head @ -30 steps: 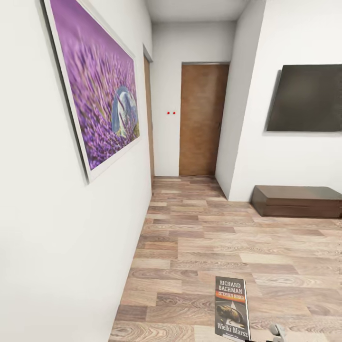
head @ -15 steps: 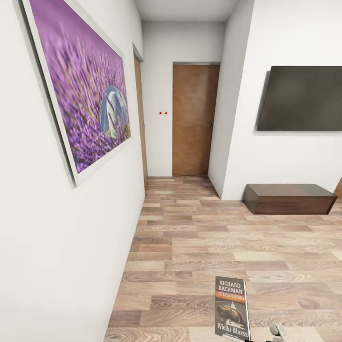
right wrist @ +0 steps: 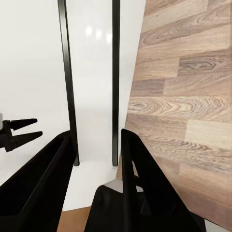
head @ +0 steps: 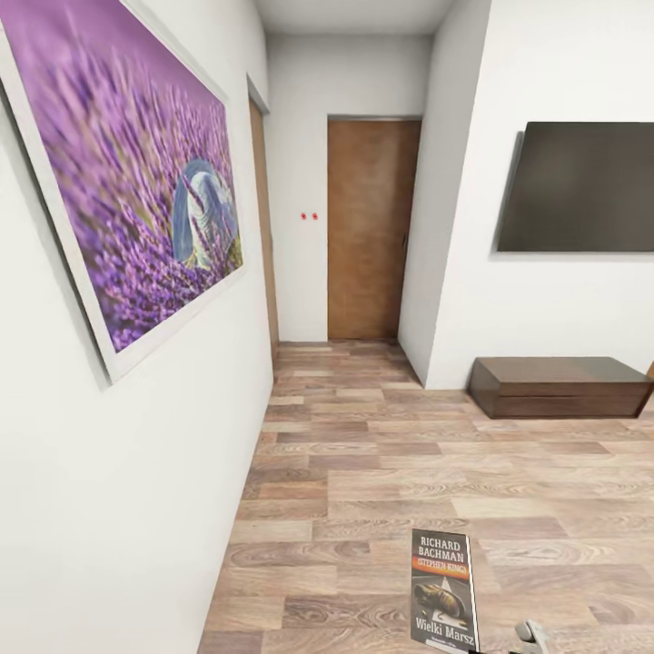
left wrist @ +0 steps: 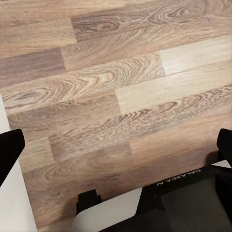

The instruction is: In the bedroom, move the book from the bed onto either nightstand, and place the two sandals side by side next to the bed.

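One book (head: 443,590) stands upright at the bottom of the head view, front cover facing the camera. White letters at its top read "RICHARD BACHMAN", an orange band below reads "STEPHEN KING", and "Wielki Marsz" runs along the bottom under a dark picture. A pale grey robot part (head: 533,633) shows just beside its lower right corner.

Beyond it a wood-plank floor (head: 381,454) runs to a brown door (head: 371,229) at the end of a white hallway. A large purple flower picture (head: 118,182) hangs on the left wall, a dark screen (head: 581,186) on the right wall, with a low dark bench (head: 559,386) under it.

In the right wrist view, the right tool (right wrist: 96,159) has its two black fingers (right wrist: 140,169) closed on the book's edge, two thin dark lines (right wrist: 116,82) running away between them.

In the left wrist view, the left tool (left wrist: 116,150) is spread wide with nothing in it, fingertips (left wrist: 9,147) at the two picture edges, over the floor. Mirrored lettering that seems to say "GALAXEA" marks the robot body (left wrist: 183,203) below.
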Robot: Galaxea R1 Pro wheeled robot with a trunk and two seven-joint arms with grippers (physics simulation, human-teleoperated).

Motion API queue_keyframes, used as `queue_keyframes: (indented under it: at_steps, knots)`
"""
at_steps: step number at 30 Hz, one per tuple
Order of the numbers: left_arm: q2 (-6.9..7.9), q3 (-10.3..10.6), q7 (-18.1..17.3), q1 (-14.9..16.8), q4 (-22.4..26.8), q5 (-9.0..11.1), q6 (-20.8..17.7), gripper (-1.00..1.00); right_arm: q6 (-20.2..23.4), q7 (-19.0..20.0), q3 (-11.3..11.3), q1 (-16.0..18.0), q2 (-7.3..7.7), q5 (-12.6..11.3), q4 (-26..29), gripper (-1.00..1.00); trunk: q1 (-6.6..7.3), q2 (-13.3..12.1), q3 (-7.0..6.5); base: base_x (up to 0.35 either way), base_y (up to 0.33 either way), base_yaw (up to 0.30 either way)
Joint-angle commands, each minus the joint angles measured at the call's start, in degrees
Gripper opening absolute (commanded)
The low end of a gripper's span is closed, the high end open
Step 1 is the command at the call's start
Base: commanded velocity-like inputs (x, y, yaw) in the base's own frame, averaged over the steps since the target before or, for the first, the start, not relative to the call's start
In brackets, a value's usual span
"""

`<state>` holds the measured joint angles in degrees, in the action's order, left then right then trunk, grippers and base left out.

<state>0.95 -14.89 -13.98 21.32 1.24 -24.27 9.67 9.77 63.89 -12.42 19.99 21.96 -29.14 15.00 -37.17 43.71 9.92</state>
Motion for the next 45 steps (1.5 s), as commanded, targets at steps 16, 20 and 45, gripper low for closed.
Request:
queue_keyframes:
  at_steps: [16,20,45]
  knots:
    - [0.02,-0.49,-0.17,0.04,-0.05,-0.52,0.18,1.00,0.60,0.10,-0.28,0.05,0.03,-0.65,0.06,-1.00,-0.03,0.07,0.09,0.021,0.000,-0.064]
    - [0.02,-0.49,-0.17,0.04,-0.04,-0.52,0.18,1.00,0.60,0.10,-0.30,0.05,0.04,-0.65,0.04,-1.00,-0.03,0.07,0.09,0.000,0.000,-0.180]
    - [0.02,-0.49,-0.17,0.04,-0.09,-0.52,0.19,1.00,0.60,0.10,-0.24,0.05,0.05,-0.65,0.03,-1.00,-0.03,0.07,1.63,0.000,0.000,-0.009]
